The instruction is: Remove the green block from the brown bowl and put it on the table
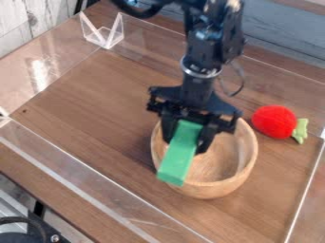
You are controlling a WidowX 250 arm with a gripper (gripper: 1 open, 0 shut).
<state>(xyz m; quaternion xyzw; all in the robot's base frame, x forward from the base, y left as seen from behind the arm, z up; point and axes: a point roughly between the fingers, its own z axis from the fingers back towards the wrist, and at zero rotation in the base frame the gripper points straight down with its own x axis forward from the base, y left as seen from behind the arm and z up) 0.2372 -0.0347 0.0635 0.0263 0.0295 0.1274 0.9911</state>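
My gripper (191,125) is shut on the upper end of the green block (178,156). The block hangs tilted, its lower end out over the near-left rim of the brown bowl (230,175). The round wooden bowl sits on the dark wood-grain table (95,95), right of centre and toward the front. The black arm comes down from the top of the view to just above the bowl's left side.
A red strawberry-like toy (276,120) with green leaves lies right of the bowl. A low clear plastic wall (76,176) runs around the table edges, and a clear folded piece (102,31) stands at the back left.
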